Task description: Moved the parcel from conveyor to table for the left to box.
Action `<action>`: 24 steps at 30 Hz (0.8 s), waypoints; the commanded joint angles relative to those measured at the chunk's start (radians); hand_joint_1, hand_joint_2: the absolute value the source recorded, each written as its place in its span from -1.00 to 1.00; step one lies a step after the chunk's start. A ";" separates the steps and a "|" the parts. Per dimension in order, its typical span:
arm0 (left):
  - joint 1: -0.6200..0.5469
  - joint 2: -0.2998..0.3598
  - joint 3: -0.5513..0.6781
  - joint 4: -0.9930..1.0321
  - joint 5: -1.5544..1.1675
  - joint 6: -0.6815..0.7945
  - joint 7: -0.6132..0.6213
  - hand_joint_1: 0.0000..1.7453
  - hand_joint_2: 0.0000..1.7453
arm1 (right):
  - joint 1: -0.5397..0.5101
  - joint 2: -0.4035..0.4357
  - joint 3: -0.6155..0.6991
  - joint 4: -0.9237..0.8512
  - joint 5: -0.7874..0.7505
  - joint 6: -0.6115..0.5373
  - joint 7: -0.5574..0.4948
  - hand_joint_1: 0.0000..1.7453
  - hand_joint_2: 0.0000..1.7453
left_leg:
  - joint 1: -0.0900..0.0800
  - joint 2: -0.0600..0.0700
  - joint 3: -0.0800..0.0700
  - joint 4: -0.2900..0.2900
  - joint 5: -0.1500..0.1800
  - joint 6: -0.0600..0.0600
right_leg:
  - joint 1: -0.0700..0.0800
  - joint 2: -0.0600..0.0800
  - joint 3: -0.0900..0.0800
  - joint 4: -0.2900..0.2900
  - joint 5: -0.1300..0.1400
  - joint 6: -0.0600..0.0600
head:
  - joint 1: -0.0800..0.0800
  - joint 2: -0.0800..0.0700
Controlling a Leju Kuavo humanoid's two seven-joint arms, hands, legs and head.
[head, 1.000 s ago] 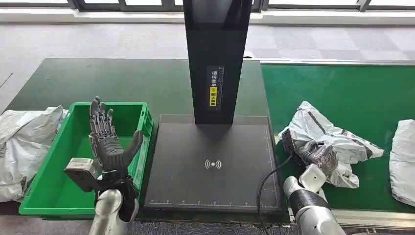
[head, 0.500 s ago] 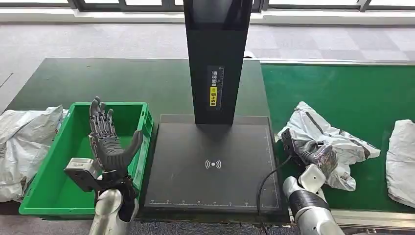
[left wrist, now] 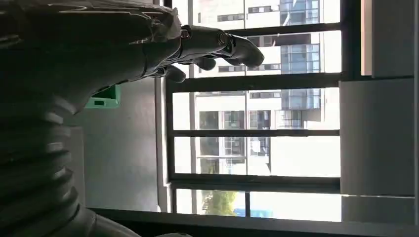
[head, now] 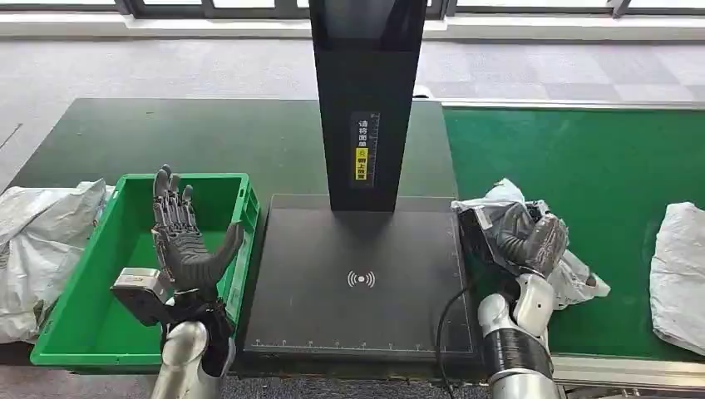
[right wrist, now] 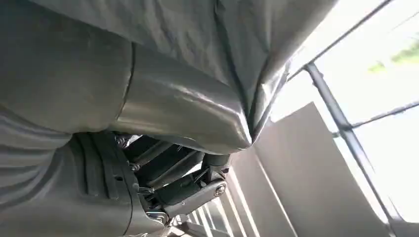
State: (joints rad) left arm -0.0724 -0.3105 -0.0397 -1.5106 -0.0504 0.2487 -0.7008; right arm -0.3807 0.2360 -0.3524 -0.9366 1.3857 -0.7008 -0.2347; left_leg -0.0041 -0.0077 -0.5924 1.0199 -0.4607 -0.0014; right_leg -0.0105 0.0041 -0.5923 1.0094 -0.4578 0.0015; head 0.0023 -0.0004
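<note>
Parcel point(head: 574, 270) looked soft and light, a crinkly slippery bag, best taken by a bunched fold. Right hand point(head: 524, 237) grasped it at the belt point(head: 599, 158) edge beside the desk point(head: 362, 278). Left hand point(head: 179, 237) was raised, released, over the box point(head: 83, 328). Right wrist view showed the film draped over the fingers point(right wrist: 163, 173).

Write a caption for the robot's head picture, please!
Right hand lifts a grey parcel off the green conveyor; left hand waits open above the green bin.

A black scanner column point(head: 366, 100) rises behind its dark pad point(head: 361, 274); grey bags point(head: 37, 241) lie leftmost
</note>
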 commanded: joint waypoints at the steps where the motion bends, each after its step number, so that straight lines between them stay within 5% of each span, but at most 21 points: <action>1: -0.018 -0.030 0.025 0.064 0.005 -0.004 0.003 -1.00 1.00 | 0.040 0.113 0.110 -0.155 -0.260 0.003 -0.312 1.00 1.00 | 0.000 0.001 0.001 0.000 0.000 -0.001 | 0.000 0.000 0.001 0.000 -0.001 0.000 | 0.000 0.000; 4: -0.027 -0.031 0.021 0.075 0.006 0.000 0.003 -1.00 1.00 | 0.070 0.113 0.226 -0.222 -0.233 0.003 -0.183 1.00 1.00 | 0.001 0.004 0.001 -0.001 -0.001 -0.001 | 0.001 0.003 0.001 -0.001 0.000 0.000 | 0.000 0.000; 19: -0.021 -0.026 0.022 0.064 0.008 0.010 0.003 -1.00 1.00 | 0.035 0.113 0.206 -0.108 -0.336 0.003 -0.263 1.00 1.00 | 0.000 0.003 0.001 0.000 0.000 -0.001 | 0.000 0.002 0.001 -0.001 0.001 -0.001 | 0.000 0.000; 24: -0.023 -0.022 0.008 0.070 0.004 0.006 0.003 -1.00 1.00 | -0.042 0.110 0.286 0.083 -0.425 0.055 -0.270 1.00 1.00 | 0.000 0.005 0.003 -0.002 0.000 -0.001 | 0.000 0.004 0.002 -0.002 0.002 -0.001 | 0.000 0.000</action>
State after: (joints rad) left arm -0.0754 -0.3105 -0.0370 -1.4874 -0.0462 0.2522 -0.7008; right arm -0.3383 0.3277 -0.1690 -1.0991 1.0468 -0.6989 -0.4997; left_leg -0.0045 -0.0056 -0.5929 1.0198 -0.4601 -0.0015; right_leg -0.0111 0.0060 -0.5929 1.0095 -0.4569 0.0010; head 0.0027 -0.0004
